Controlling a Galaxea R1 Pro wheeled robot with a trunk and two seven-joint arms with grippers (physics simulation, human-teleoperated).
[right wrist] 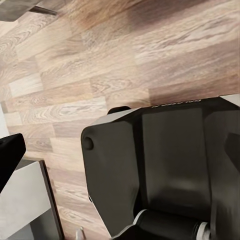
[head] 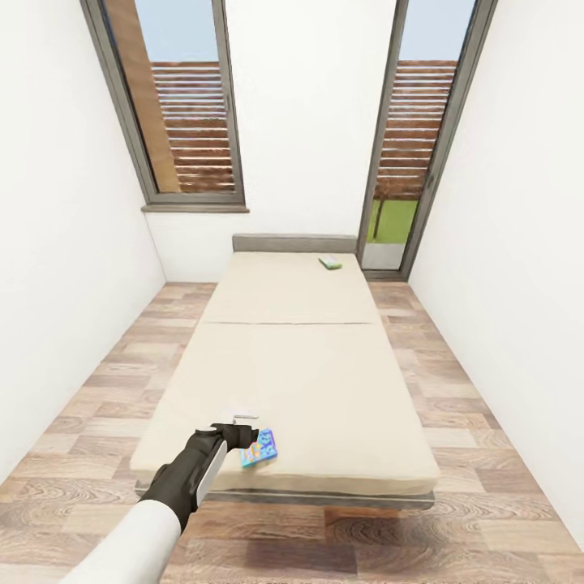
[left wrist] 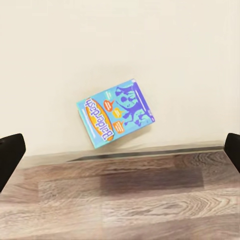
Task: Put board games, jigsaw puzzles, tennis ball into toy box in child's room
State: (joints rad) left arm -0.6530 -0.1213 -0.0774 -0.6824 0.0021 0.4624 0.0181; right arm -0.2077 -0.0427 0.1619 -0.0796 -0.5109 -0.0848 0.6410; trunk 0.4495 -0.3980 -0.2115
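My left gripper (head: 243, 430) hangs over the foot end of the long beige-mattressed bed (head: 308, 357) with its dark fingers spread wide and nothing between them. Straight ahead of the fingers, just beside them on the mattress near the bed's foot edge, lies a flat blue rectangular board game box (left wrist: 115, 119). Its long axis runs slantwise to my finger line, so I judge the wrist needs a turn before closing. The lettering looks like "Balderdash". My left arm is clearly the nearer. A second flat white-green game box (head: 330, 262) lies at the bed's head end, well apart. My right gripper's state I cannot tell.
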